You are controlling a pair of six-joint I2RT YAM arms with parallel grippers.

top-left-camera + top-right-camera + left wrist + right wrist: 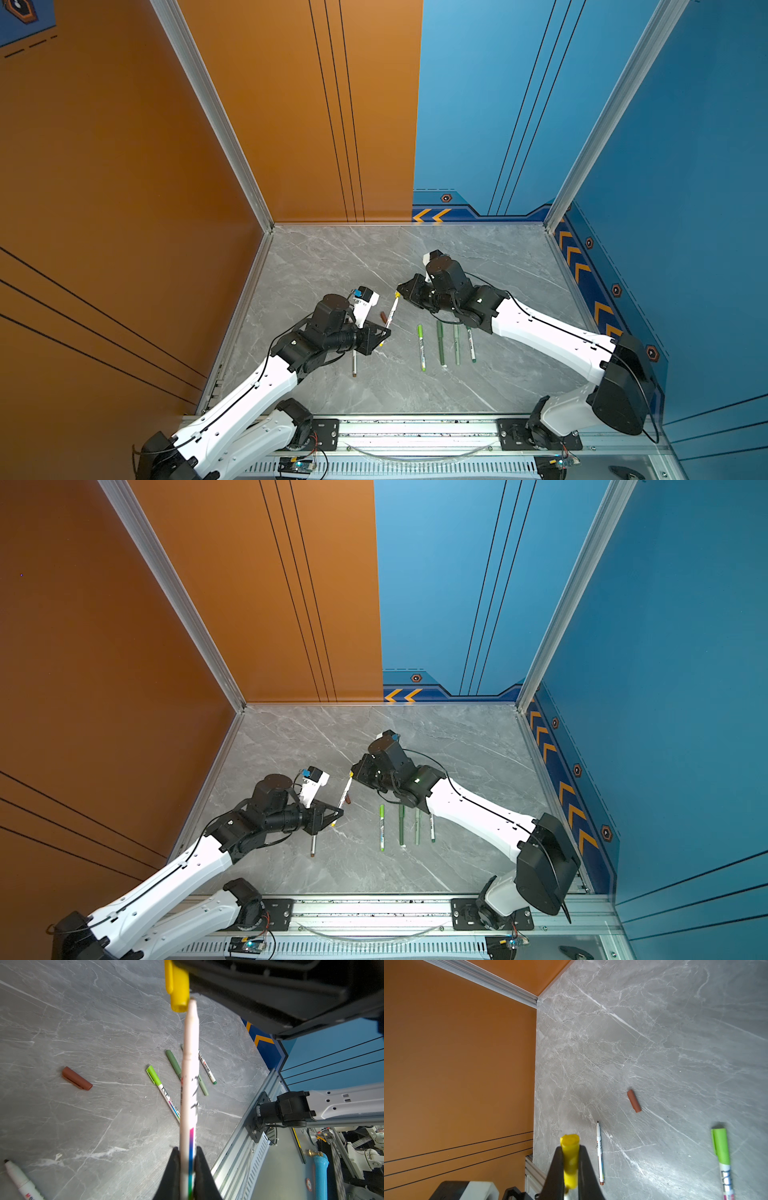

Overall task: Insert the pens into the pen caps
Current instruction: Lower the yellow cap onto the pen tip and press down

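Nearest on the worktop, the lime pen and three green pens look capped, but the brown-ended pen lies bare. The left claw is clamped on the yellow-ended pen, and the brown cap lies loose nearby. Farther back the right claw pinches the yellow cap, with the pen tip at its mouth, not in yet.
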